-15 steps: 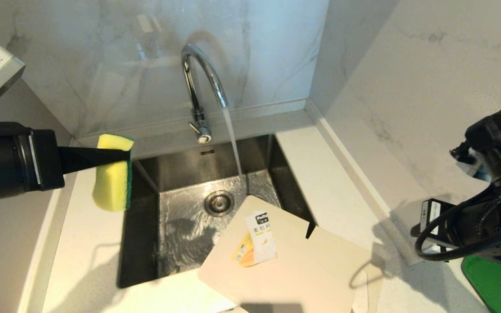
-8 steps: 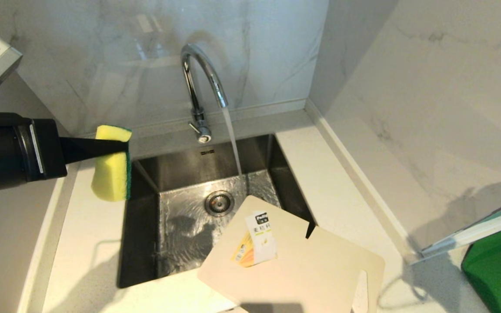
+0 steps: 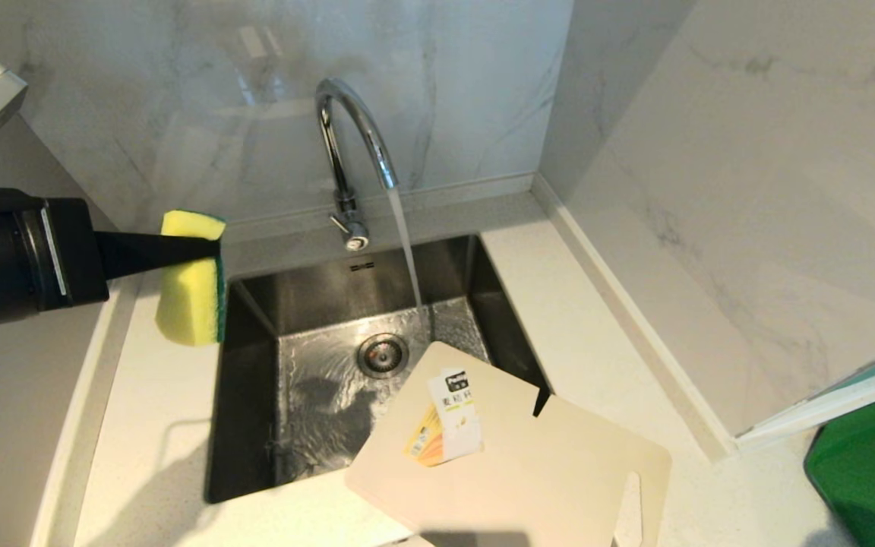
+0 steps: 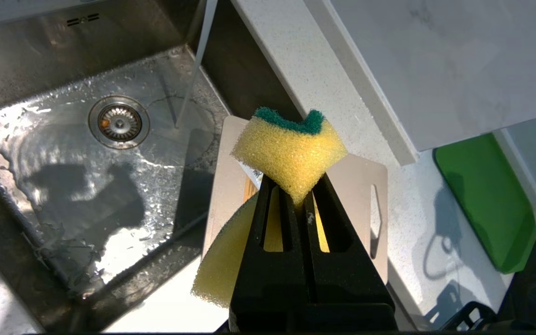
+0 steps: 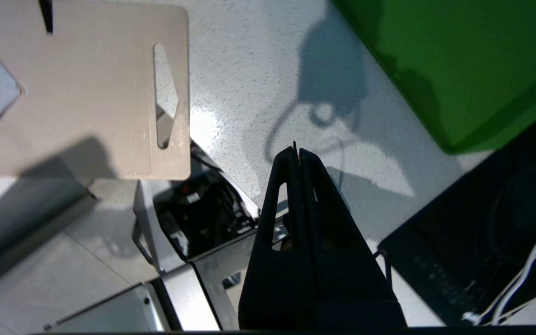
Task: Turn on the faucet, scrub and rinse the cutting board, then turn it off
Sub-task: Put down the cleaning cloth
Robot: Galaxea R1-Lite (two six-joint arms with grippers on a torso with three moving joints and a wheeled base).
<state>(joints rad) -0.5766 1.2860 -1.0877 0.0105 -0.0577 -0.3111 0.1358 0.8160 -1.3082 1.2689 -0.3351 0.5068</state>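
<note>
Chrome catches the light on the faucet [image 3: 352, 144], which stands at twelve o'clock behind the sink [image 3: 255, 425], and we see water [image 3: 405, 243] running from its spout into the wet steel basin near the drain [image 3: 383, 355]. Our left claw [image 3: 206, 249] reaches in from nine o'clock and is clenched on the yellow-and-green sponge [image 3: 189, 292], holding it in the air above the sink's left rim; in the left wrist view the sponge [image 4: 291, 149] is pinched to a wedge between the black fingers. The cutting board [image 3: 529, 456] lies flat at five o'clock, its labelled corner jutting over the sink's near right corner and the rest on the white bench [image 3: 597, 334], the slot handle toward the bench's front edge. Our right claw [image 5: 296, 151] shows in the right wrist view and at the lower right edge of the left wrist view: clenched on nothing, hanging over the bench's front edge, apart from the board's handle end [image 5: 165, 93] and beside a green mat [image 5: 458, 60].
</note>
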